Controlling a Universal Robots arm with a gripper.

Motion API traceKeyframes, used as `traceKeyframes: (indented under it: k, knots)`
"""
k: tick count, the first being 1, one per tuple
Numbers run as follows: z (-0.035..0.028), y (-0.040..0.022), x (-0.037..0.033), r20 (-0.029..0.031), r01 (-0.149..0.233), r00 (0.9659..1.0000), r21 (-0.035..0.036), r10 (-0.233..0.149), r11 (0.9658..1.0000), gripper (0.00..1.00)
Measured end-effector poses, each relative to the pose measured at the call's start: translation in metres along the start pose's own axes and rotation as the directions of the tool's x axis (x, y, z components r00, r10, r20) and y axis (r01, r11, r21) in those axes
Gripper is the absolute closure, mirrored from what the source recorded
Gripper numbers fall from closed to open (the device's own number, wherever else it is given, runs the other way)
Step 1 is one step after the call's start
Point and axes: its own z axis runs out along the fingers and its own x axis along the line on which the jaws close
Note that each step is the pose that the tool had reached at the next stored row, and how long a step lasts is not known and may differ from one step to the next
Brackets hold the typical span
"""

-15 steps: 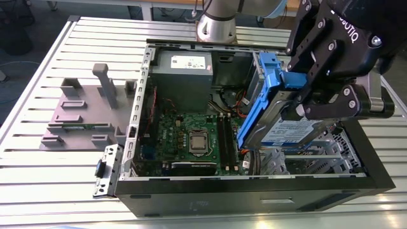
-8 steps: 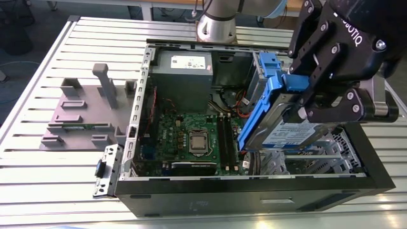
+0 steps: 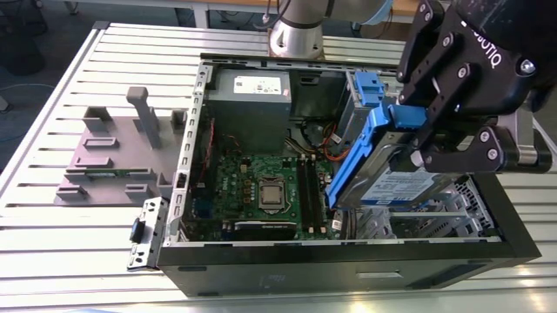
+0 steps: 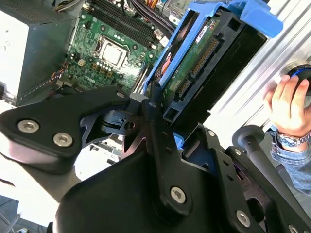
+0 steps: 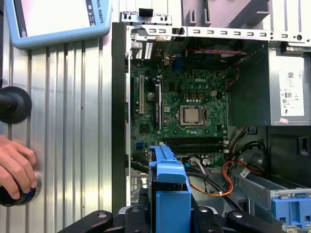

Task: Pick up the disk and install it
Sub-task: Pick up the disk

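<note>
**One step done: the disk is lifted, not yet seated**

One robot hand [image 3: 426, 140] holds the disk [image 3: 396, 176] — a silver drive in a blue plastic bracket — clamped between its black fingers, above the open computer case [image 3: 348, 261] that lies on the slatted metal table [image 3: 52, 215]. So the picking up looks finished; the installing is still to do, since the disk hangs in the air over the drive cage [image 3: 435, 222] at the exterior view's right and touches nothing in the case as far as can be seen.

The disk stands on edge and tilted. Its long axis runs steeply from the hand down toward the case floor, leaning a little toward the motherboard [image 3: 270, 189]. In the second wrist view the connector end [image 4: 194, 63] points up, toward the hand; in the exterior view the labelled face looks toward the camera.

Beside the case, a person's hand [image 5: 17, 167] rests on a round knob on the table.
</note>
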Motion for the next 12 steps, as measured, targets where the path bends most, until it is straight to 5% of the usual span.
traceKeyframes:
  k: [12]
  knots:
    - [-0.0003, -0.0086, 0.0003, 0.0, 0.0, 1.0, -0.0004, 0.0, 1.0, 0.63]
